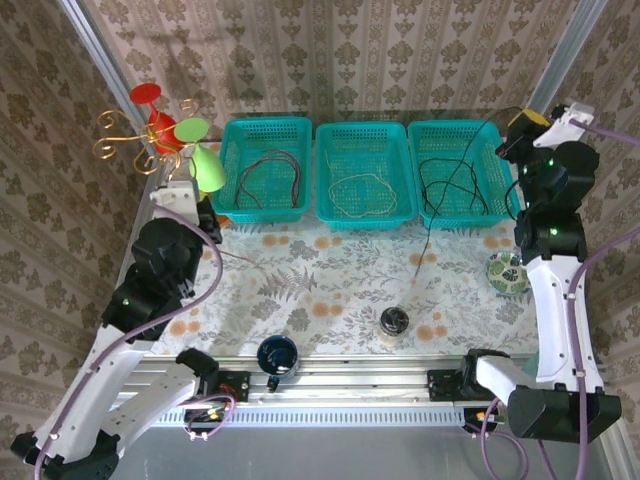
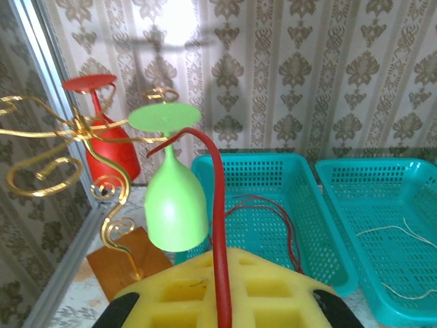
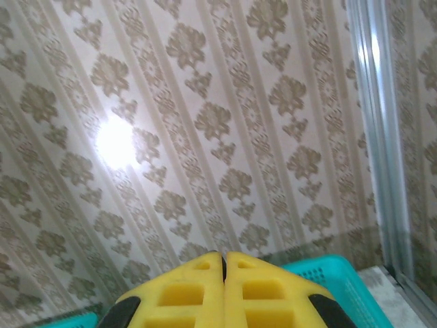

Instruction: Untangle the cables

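My left gripper [image 2: 220, 263] is shut on the dark red cable [image 2: 218, 205], which rises from between the yellow pads and arches left; more dark red cable lies in the left teal basket [image 2: 321, 179]. From above, that gripper [image 1: 210, 214] is at the left basket's [image 1: 232, 140] near left corner. A cream cable [image 1: 365, 195] lies in the middle basket [image 1: 362, 133]. The black cable [image 1: 450, 185] lies in the right basket [image 1: 412, 150], and one strand trails onto the table. My right gripper [image 1: 515, 132] is raised at the back right; its pads [image 3: 205, 287] are shut on a dark sliver of the black cable.
A gold wire stand [image 2: 41, 171] on a wooden base [image 2: 126, 263] holds a red glass [image 2: 109, 137] and a green glass [image 2: 174, 205] close to my left gripper. A dark blue mug [image 1: 277, 355] and a small jar [image 1: 394, 320] sit near the front, and a patterned bowl [image 1: 507, 272] sits farther back on the right.
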